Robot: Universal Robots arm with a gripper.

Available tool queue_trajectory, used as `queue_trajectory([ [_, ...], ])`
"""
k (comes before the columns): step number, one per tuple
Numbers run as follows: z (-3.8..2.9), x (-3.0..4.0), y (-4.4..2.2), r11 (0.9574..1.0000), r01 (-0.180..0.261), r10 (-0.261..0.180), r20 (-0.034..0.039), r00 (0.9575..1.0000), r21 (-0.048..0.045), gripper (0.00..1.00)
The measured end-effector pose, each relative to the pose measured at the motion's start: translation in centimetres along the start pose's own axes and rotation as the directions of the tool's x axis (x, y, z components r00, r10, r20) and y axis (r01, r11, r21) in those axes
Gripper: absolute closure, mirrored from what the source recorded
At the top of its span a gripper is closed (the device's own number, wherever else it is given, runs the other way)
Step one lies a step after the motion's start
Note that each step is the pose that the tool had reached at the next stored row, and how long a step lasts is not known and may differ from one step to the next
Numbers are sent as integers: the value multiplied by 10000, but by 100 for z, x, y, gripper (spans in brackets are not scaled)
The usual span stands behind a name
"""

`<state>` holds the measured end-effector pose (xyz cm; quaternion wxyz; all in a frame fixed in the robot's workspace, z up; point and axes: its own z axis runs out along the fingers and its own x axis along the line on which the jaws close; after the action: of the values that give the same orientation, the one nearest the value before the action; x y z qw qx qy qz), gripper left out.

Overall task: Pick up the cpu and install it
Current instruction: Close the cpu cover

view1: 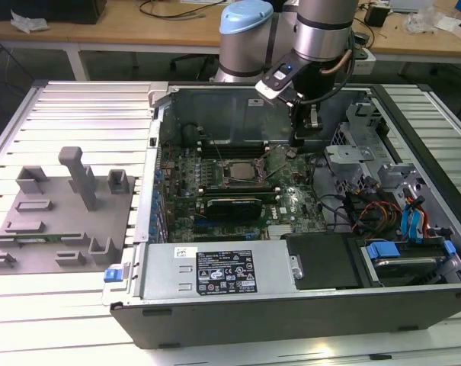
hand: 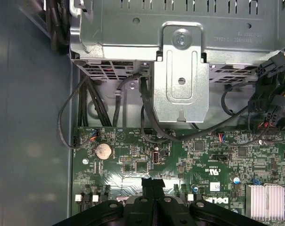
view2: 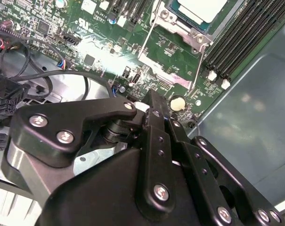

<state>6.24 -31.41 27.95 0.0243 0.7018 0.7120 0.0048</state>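
Observation:
The cpu (view2: 199, 9) is a pale silver square lying in the motherboard socket (view1: 234, 174), with the socket's metal frame (view2: 168, 44) swung open beside it. My gripper (view1: 297, 139) hangs inside the computer case, to the exterior view's right of the socket and just above the green board. In the first wrist view its black fingers (hand: 148, 184) are pressed together with nothing between them. The gripper (view2: 151, 99) is apart from the cpu, near the board's coin battery (view2: 177, 102).
A grey fixture plate (view1: 62, 221) with blocks lies outside the case at the exterior view's left. A power supply (view1: 222, 271) fills the case front. A metal drive cage (hand: 181, 80) and loose black cables (hand: 147, 122) stand past the board edge. Memory slots (view2: 236, 42) flank the socket.

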Motion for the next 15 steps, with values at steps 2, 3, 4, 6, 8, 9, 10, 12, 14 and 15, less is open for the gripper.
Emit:
queue_trajectory([
  [2,0,0,2,10000,1,-1,0,10000,0,89],
  [3,0,0,3,10000,0,0,0,10000,0,89],
  [4,0,0,4,10000,0,0,0,10000,0,89],
  [6,0,0,6,10000,0,0,0,10000,0,89],
  [8,0,0,10,10000,0,0,0,10000,0,89],
  [9,2,-1,20,10000,1,-1,-2,10000,2,89],
  [10,4,-1,31,10000,0,0,-2,10000,6,89],
  [12,22,-1,49,10000,1,-1,0,10000,24,89],
  [14,39,0,50,10000,0,0,0,10000,38,89],
  [15,60,1,51,10000,2,-2,-1,10000,58,89],
])
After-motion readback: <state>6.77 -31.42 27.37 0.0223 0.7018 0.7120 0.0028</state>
